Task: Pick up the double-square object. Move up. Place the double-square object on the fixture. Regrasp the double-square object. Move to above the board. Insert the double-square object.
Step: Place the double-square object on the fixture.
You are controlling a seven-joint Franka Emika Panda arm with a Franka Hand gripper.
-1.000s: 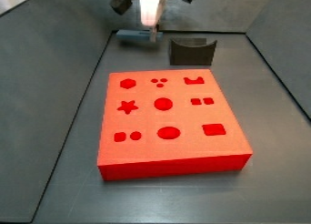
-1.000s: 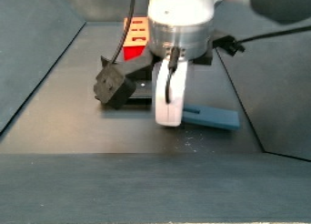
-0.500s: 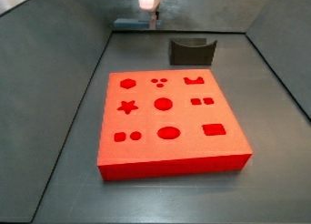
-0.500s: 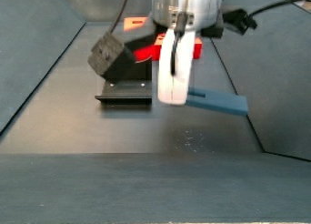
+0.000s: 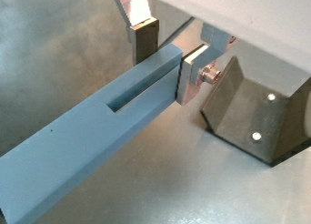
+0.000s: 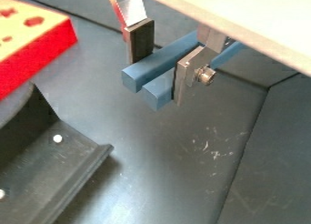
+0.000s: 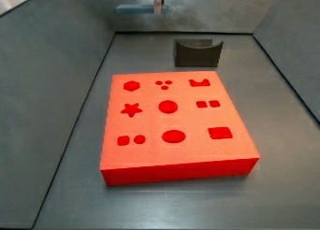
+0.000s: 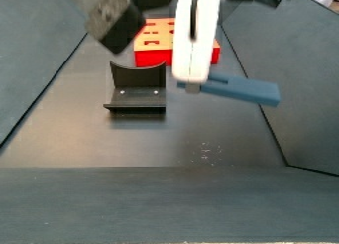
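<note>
Clamping the double-square object [image 5: 115, 127], gripper [image 5: 168, 56] aloft, board [image 7: 173, 122] in side view

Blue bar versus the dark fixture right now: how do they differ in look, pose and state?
The blue bar is slate-blue, long and slim; the fixture is near-black, short and blocky with a U-shaped notch on top. The bar hangs clear of the floor, clamped in the gripper with its length sticking out sideways; the fixture stands on the floor, untouched. Both are far smaller than the red board.
</note>
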